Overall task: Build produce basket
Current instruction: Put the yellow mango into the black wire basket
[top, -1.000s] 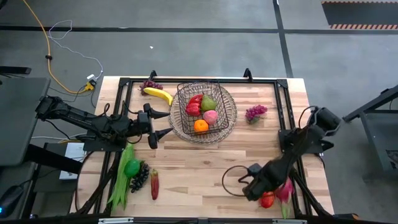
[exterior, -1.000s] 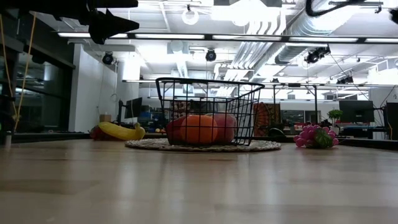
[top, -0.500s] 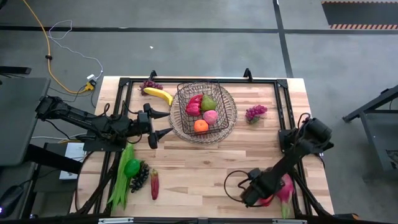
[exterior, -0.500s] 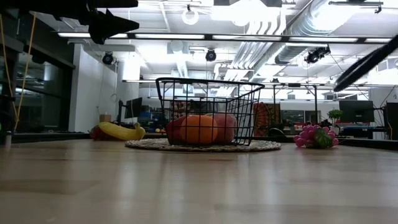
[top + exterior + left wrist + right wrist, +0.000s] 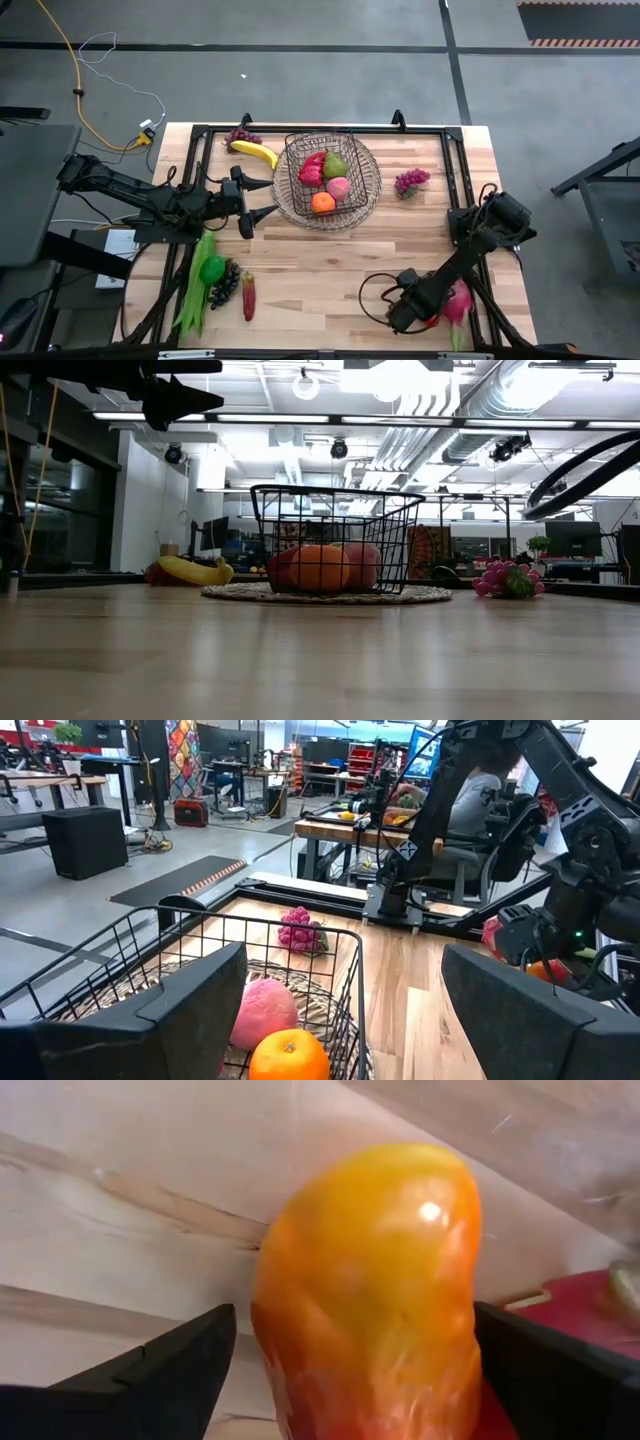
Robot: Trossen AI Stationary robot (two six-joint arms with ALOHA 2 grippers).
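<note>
The dark wire basket [image 5: 323, 172] stands on a round woven tray [image 5: 370, 200] at the far middle and holds an orange [image 5: 322, 202], a pear [image 5: 335, 165], a pink fruit and a red one. My right gripper [image 5: 408, 312] points down at the near right, open, its fingers on either side of an orange-yellow fruit [image 5: 370, 1280] that lies on the wood. A pink dragon fruit [image 5: 458, 300] lies beside it. My left gripper [image 5: 268, 198] hangs level and open just left of the basket, holding nothing. My right gripper comes at the orange-yellow fruit from above, one finger [image 5: 170, 1370] on each side of it. I cannot tell whether the fingers touch its sides; the fruit lies on the table.
A banana [image 5: 255, 152] and dark grapes [image 5: 240, 136] lie far left of the basket, pink grapes [image 5: 411, 181] to its right. Green beans [image 5: 195, 285], a green pepper [image 5: 211, 268], dark grapes [image 5: 225, 283] and a red piece [image 5: 248, 295] lie near left. Bare wood fills the middle.
My right gripper has come down onto the orange-yellow fruit at the near right and tipped more steeply downward, so it now covers most of that fruit from above. The produce and the basket have kept their places.
</note>
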